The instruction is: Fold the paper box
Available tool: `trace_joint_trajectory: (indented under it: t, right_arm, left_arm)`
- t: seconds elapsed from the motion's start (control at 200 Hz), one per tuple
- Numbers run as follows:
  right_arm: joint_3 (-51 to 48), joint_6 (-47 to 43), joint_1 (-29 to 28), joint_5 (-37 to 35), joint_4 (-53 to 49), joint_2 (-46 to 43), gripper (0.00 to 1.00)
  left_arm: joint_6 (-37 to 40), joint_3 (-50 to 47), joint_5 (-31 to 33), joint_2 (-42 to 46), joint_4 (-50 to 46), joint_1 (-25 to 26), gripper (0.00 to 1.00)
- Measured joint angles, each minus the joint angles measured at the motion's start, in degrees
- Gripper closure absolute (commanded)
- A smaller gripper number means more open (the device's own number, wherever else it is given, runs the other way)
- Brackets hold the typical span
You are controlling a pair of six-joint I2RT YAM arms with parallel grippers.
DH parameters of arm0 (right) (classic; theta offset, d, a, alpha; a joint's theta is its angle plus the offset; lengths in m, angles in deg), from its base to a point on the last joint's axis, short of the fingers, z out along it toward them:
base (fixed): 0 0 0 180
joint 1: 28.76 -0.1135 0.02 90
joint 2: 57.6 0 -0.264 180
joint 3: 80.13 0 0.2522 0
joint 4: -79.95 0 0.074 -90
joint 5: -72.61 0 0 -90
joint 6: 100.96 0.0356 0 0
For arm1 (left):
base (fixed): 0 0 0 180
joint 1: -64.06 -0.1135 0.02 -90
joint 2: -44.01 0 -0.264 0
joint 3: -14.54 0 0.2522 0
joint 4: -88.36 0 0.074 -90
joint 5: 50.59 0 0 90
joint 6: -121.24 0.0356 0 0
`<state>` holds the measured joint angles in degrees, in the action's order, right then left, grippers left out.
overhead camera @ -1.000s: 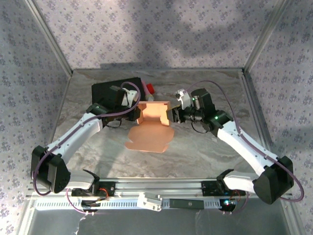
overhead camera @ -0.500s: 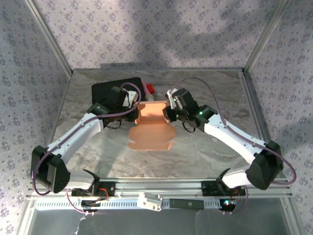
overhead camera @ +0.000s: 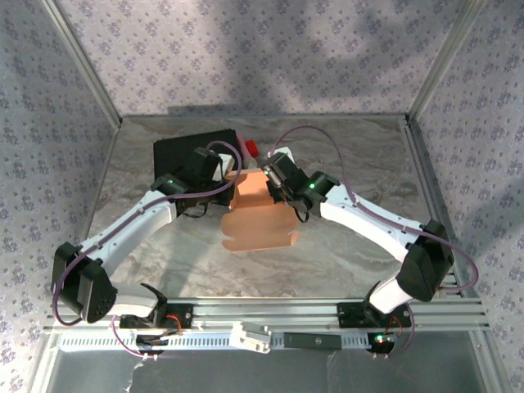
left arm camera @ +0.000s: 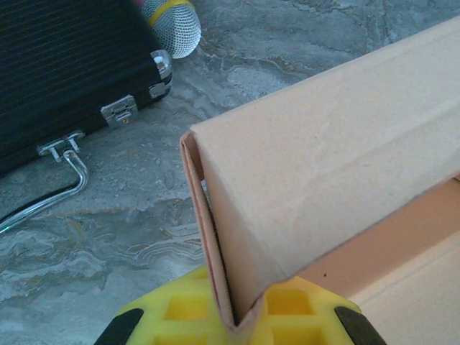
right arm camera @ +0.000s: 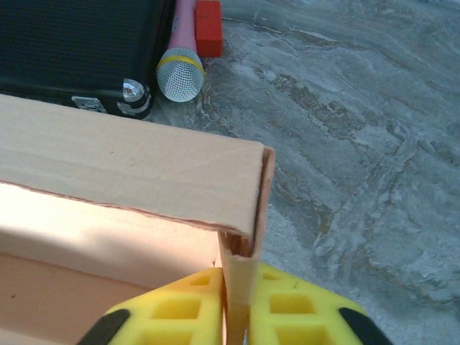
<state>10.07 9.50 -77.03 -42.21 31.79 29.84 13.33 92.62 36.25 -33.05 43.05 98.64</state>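
Your left tool (left arm camera: 233, 316) is pinching the left end wall of the paper box (overhead camera: 258, 214), with cardboard clamped between its yellow pads (left arm camera: 183, 309). Your right tool (right arm camera: 236, 302) grips the box's right end wall the same way. The box sits mid-way across the surface (overhead camera: 360, 155), nearer the far edge, with its near flap lying flat. A black case (overhead camera: 184, 151) lies toward the far left corner, near the box.
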Motion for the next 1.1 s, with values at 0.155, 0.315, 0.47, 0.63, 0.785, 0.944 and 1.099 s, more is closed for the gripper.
trace_joint_trajectory:
  t: [0.155, 0.315, 0.47, 0.63, 0.785, 0.944, 1.099]
  right_arm:
    - [0.11, 0.09, 0.63, -0.35, 0.07, 0.15, 0.75]
    - [1.01, 0.09, 1.51, -0.28, 0.31, 0.61, 0.79]
    - [1.84, 0.37, 2.08, -0.52, 0.31, 0.94, 0.88]
    - [2.62, 0.79, 1.99, -1.92, 0.04, 1.81, 0.94]
    - [4.63, 1.88, 1.25, -6.08, -1.88, 3.98, 1.00]
    - [6.62, 3.78, 0.04, -10.69, -4.26, 5.75, 1.00]
    - [7.39, 5.07, -0.87, -12.98, -5.35, 6.47, 1.00]
  left_arm:
    - [0.02, 0.15, -0.44, 0.00, 0.04, 0.59, 1.00]
    - [0.02, 0.55, -0.63, 0.00, 0.13, 1.01, 1.00]
    - [-0.20, 0.68, -0.42, 0.00, 0.02, 1.09, 1.00]
    - [-0.81, 0.81, -0.20, -0.02, 0.04, 1.27, 1.00]
    - [-1.51, 2.10, 1.88, -1.07, -0.55, 2.64, 1.00]
    - [-2.73, 3.30, 4.55, -2.03, -1.27, 4.02, 1.00]
    - [-3.69, 3.30, 5.57, -2.14, -1.29, 4.22, 1.00]
